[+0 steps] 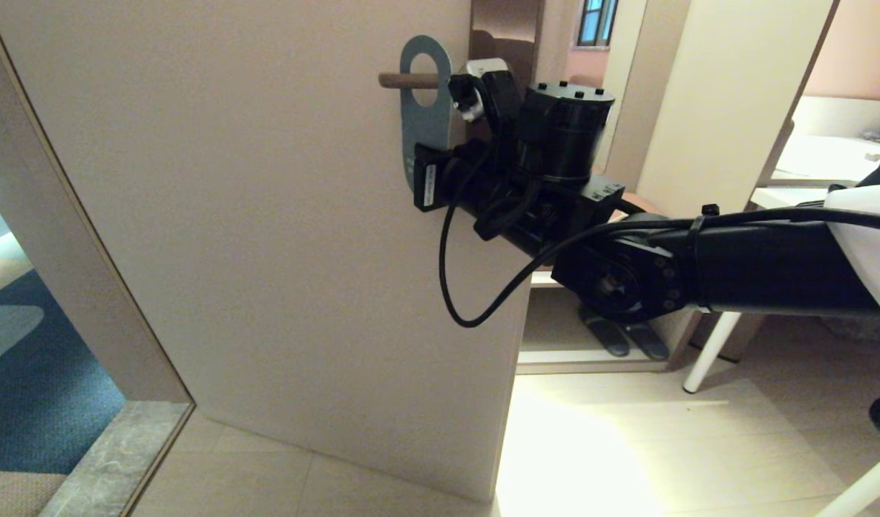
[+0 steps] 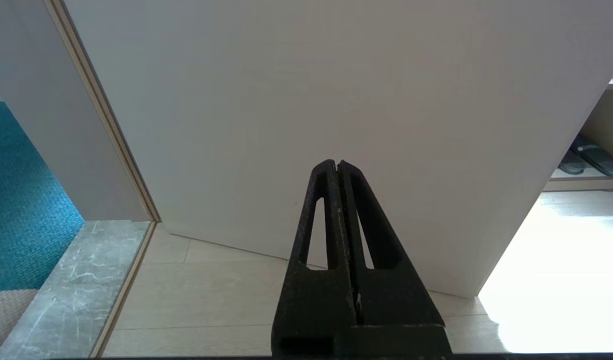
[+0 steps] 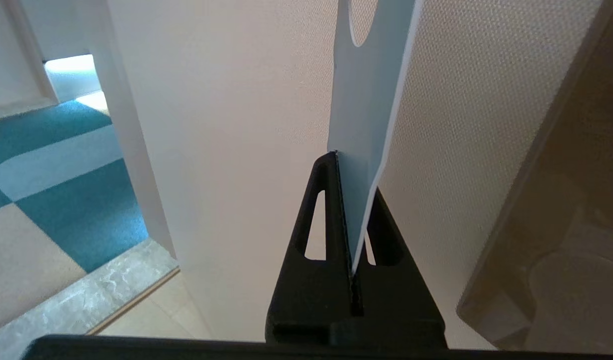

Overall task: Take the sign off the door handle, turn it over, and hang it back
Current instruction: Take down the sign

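While one sign [image 1: 423, 118] hangs on one door handle [image 1: 409, 80] | right hand [image 3: 354, 200] clenched on sign's lower end | left hand [image 2: 339, 167] clenched empty, parked | slippers [image 1: 623, 339]: two

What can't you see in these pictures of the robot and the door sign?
- Head view: the lower part of the sign is hidden behind the right gripper and arm, so no words can be read.
- Head view: the door handle runs behind the arm, hiding its inner end.
- Right wrist view: the sign's hole is cut off by the picture's edge; no handle shows.
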Robot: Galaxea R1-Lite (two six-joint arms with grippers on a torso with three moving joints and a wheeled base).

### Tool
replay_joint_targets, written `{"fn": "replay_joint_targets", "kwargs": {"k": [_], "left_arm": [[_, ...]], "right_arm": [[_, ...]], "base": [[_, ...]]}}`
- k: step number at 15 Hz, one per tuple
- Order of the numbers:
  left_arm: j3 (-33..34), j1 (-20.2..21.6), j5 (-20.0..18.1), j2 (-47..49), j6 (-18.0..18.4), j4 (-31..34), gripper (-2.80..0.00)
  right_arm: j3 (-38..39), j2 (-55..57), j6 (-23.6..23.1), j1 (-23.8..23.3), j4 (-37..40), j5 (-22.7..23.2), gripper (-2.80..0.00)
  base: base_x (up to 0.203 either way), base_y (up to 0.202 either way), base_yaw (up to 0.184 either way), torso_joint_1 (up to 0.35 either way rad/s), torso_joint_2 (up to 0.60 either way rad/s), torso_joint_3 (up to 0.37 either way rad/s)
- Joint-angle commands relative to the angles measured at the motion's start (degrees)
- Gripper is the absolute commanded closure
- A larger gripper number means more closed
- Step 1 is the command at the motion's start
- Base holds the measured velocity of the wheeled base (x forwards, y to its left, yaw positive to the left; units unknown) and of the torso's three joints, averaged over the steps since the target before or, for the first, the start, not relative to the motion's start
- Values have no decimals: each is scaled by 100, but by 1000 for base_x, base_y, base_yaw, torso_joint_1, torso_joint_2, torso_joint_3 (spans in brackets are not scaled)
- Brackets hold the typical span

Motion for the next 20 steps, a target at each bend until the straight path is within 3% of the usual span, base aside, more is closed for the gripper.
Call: {"fn": "replay_joint_targets", "kwargs": {"k": [1, 10, 20], "left_arm": [[1, 1, 0, -1, -3, -1, 0], [1, 1, 0, -1, -3, -1, 0], [1, 1, 0, -1, -3, -1, 0]], "right_arm": [[-139, 148, 0, 44, -67, -49, 0], [-737, 588, 167, 171, -199, -770, 0], [-1395, 1070, 148, 400, -494, -1067, 0]], "base": [[0, 0, 0, 0, 0, 0], [0, 0, 0, 0, 0, 0], [0, 0, 0, 0, 0, 0]]}}
